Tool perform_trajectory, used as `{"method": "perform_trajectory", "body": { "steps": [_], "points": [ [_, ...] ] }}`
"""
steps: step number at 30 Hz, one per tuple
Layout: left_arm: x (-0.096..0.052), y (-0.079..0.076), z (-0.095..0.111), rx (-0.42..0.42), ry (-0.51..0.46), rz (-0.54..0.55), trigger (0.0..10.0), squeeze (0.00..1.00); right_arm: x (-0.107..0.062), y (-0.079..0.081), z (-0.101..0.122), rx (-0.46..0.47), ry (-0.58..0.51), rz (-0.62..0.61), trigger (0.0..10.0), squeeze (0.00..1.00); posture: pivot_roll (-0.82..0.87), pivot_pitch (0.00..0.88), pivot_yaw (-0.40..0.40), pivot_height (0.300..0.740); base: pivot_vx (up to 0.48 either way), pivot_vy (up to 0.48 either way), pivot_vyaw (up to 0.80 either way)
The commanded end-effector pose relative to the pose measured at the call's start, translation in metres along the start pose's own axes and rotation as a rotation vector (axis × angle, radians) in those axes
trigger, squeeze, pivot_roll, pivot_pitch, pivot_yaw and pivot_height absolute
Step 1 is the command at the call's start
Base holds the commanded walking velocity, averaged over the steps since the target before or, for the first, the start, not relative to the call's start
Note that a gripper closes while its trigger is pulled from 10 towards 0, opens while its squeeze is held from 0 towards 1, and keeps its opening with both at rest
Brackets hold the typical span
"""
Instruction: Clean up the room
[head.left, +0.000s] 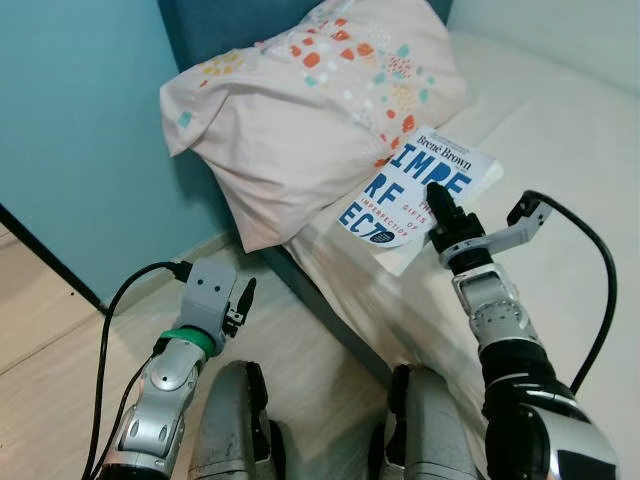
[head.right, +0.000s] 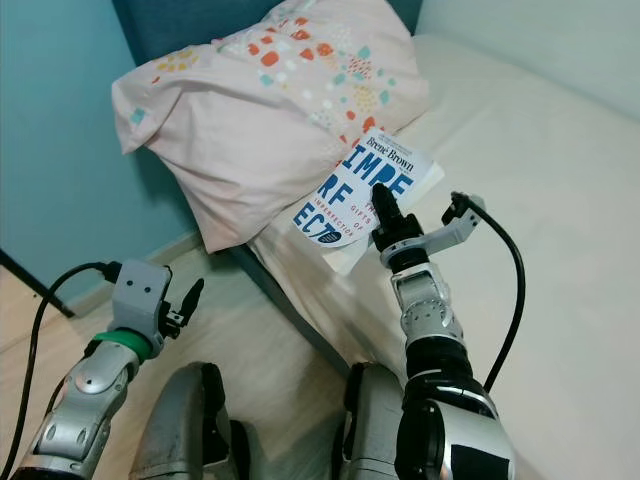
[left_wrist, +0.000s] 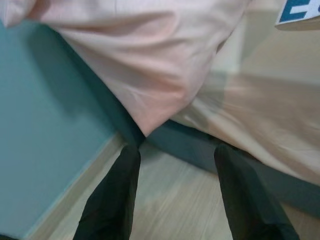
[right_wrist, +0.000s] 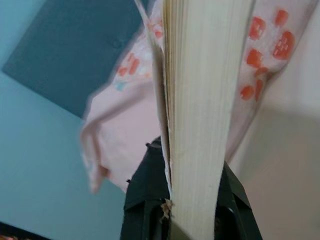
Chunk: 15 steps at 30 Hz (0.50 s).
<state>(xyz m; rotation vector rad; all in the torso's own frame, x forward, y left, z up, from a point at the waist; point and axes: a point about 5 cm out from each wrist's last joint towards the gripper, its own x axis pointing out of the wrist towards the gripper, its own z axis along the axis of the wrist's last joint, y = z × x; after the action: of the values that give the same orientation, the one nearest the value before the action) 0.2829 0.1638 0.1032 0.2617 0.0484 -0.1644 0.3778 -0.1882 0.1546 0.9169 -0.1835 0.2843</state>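
While the right pincer reaches out over the bed, its two black fingers are closed onto the near edge of a paperback book, one finger over the cover and one beneath. Right wrist view confirms the grip: page block sandwiched between both fingers, pages seen edge-on. Book has a white cover with big blue lettering, author line "Brené Brown" at its far end. It is held up above the bed's cream sheet, in front of the pillow, near end at the pincer. Pillow is pale pink with orange, teal and yellow spots, slumped against the dark teal headboard at the far left of the bed, one corner hanging over the bed's left edge. Black cable loops off the right wrist.

Left pincer hangs low on the left over the light wood floor, near the bed's dark frame. Its fingers stand spread well apart with nothing between them, per left wrist view. Green band on the left wrist. Teal wall at left, pale skirting board along its base.
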Motion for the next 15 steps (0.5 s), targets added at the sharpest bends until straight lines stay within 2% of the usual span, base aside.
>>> {"method": "perform_trajectory", "body": {
  "steps": [1,8,10,14,15],
  "points": [
    [-0.008,0.001,-0.006,0.003,0.034,-0.004,10.0,0.00,0.004,-0.003,0.007,-0.008,0.025,-0.023,10.0,0.00,0.17,0.232,0.037,0.550,0.000,0.000,0.00],
    [-0.011,0.004,-0.005,0.004,0.041,0.000,10.0,0.00,0.006,-0.008,0.012,-0.022,0.079,-0.058,10.0,0.00,0.18,0.252,0.043,0.550,0.000,0.000,0.00],
    [-0.016,0.008,-0.004,0.009,0.047,0.001,10.0,0.00,0.006,-0.013,0.023,-0.063,0.089,-0.095,10.0,0.00,0.19,0.280,0.061,0.550,0.000,0.000,0.00],
    [-0.019,0.010,-0.003,0.013,0.050,0.000,10.0,0.00,0.007,-0.013,0.028,-0.079,0.085,-0.097,10.0,0.00,0.20,0.282,0.063,0.550,0.000,0.000,0.00],
    [-0.025,0.014,0.000,0.023,0.056,-0.001,10.0,0.00,0.010,-0.012,0.034,-0.079,0.089,-0.085,10.0,0.00,0.23,0.306,0.069,0.550,0.000,0.000,0.00]
  ]
}}
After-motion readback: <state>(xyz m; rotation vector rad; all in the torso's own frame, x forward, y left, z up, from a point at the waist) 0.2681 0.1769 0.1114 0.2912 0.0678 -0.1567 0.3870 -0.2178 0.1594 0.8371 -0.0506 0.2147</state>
